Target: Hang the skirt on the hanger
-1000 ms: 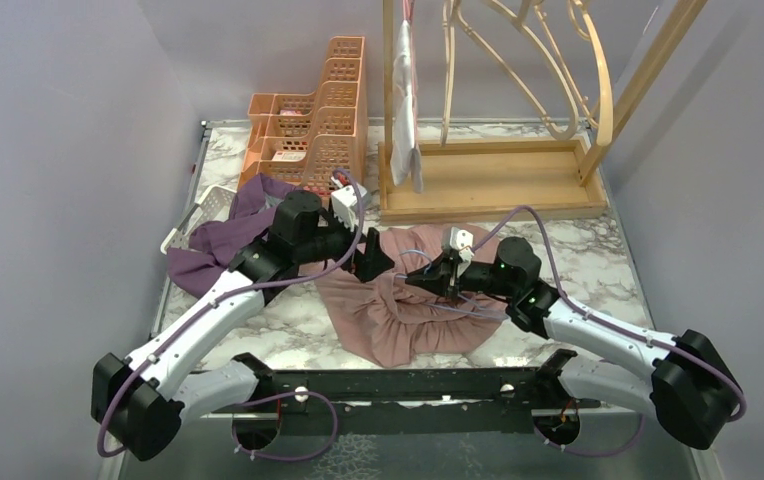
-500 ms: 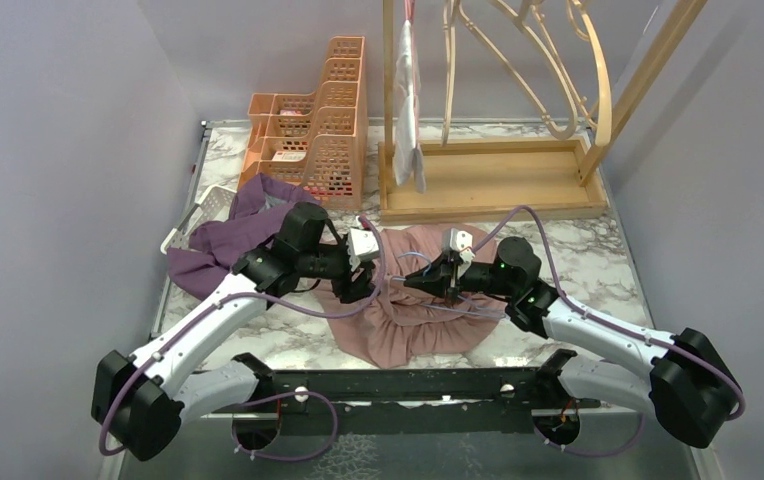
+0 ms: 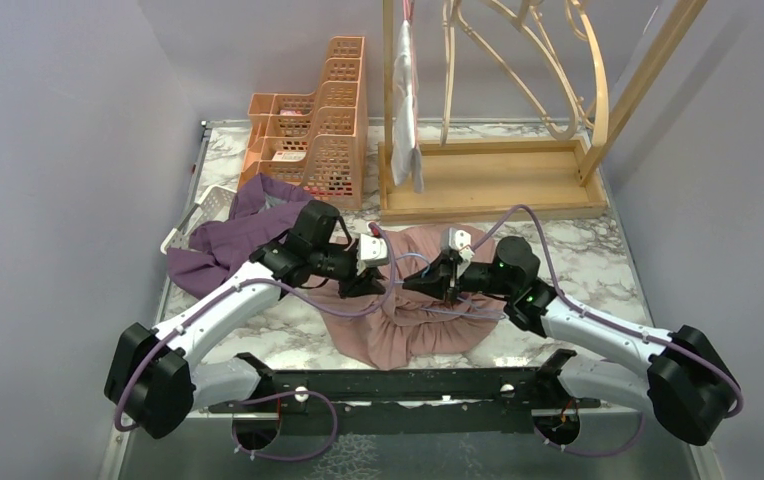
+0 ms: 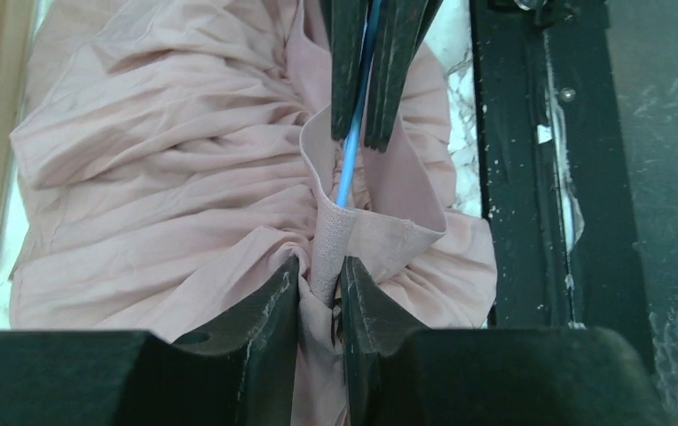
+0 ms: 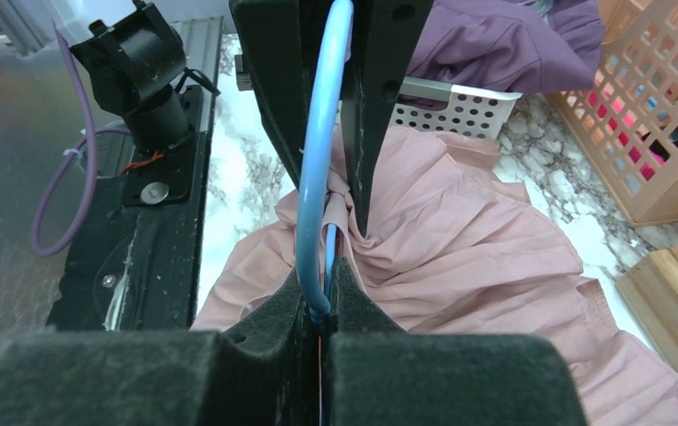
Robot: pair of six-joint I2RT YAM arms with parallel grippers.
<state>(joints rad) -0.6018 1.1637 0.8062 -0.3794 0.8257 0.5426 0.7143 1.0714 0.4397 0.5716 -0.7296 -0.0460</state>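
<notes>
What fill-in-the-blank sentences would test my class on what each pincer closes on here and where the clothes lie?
The left pincer is closing on the waistband of the ____ skirt.
The right pincer is shut on a thin ____ hanger.
In the top view, the purple garment lies to the ____ of the skirt.
Missing words: pink; blue; left.

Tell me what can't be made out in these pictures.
- The hanger, right wrist view: only a blue stretch shows; the right claw covers its lower end.
- The skirt, left wrist view: how much fabric lies between the tips is hidden inside the left claw.
- The rack, top view: upper part cut off by the edge.
- The basket, top view: contents too small.
</notes>
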